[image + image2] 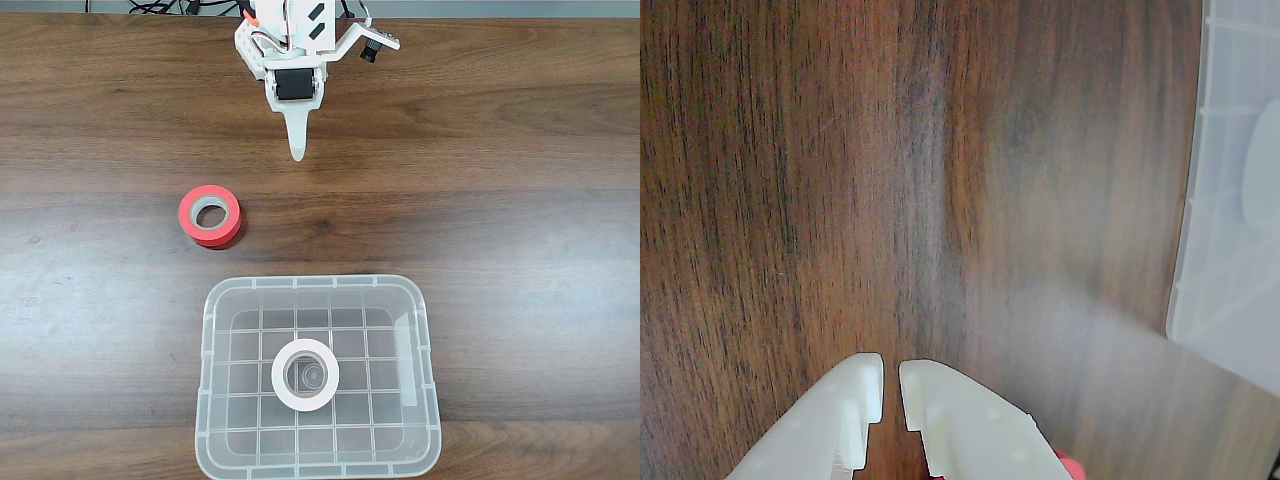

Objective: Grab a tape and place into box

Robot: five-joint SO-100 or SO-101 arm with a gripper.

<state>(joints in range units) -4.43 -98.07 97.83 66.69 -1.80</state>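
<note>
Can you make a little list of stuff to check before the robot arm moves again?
1. White tape roll inside the clear plastic box: ok, it lies flat on the grid bottom.
2. Gripper empty: ok, nothing sits between the fingers in the wrist view.
3. Gripper shut: ok, the fingers are almost together, only a slim gap.
4. Arm clear of the box: ok, the gripper sits near the table's far edge in the fixed view.
5. Red tape roll out of the way: ok, it rests on the wooden table, apart from box and gripper.
6. Box upright and whole: ok.
</note>
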